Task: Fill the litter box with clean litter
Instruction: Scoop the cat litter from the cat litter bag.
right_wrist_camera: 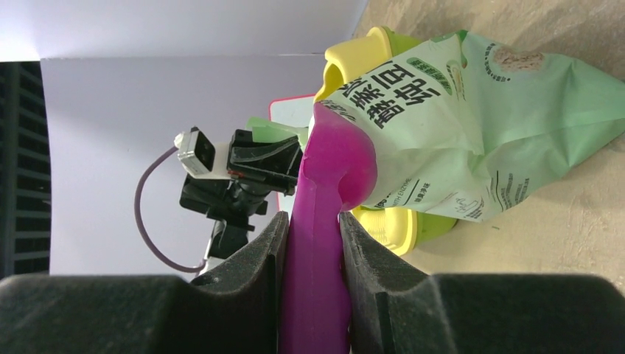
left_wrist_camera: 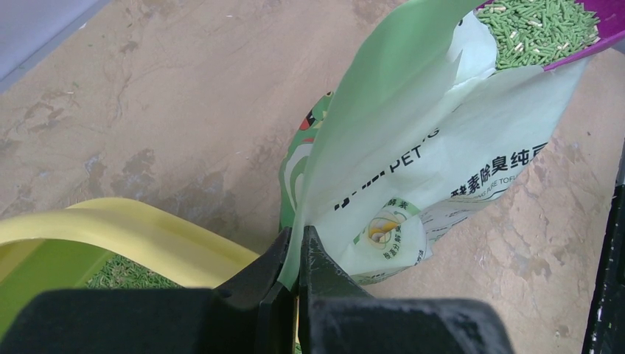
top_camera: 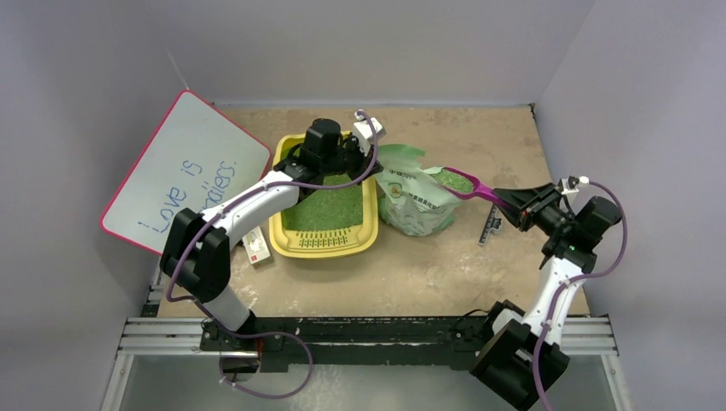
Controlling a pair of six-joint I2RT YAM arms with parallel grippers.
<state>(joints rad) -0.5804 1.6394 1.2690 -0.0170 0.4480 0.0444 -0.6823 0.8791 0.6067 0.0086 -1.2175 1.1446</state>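
The right claw (right_wrist_camera: 315, 236) holds the stiff scoop (top_camera: 482, 192); its loose litter (top_camera: 455, 181) may spill. The left claw (left_wrist_camera: 298, 243) pinches the soft bag (left_wrist_camera: 442, 147). The litter box (top_camera: 278, 229) sits at the bag's nine o'clock.

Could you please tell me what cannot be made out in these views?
- Top view: the far end of the litter box, hidden under the left arm.
- Left wrist view: inside the bag, screened by its own wall; the scoop, cut off by the frame edge.
- Right wrist view: the scoop's load, seen from beneath; most of the litter box, behind the bag.
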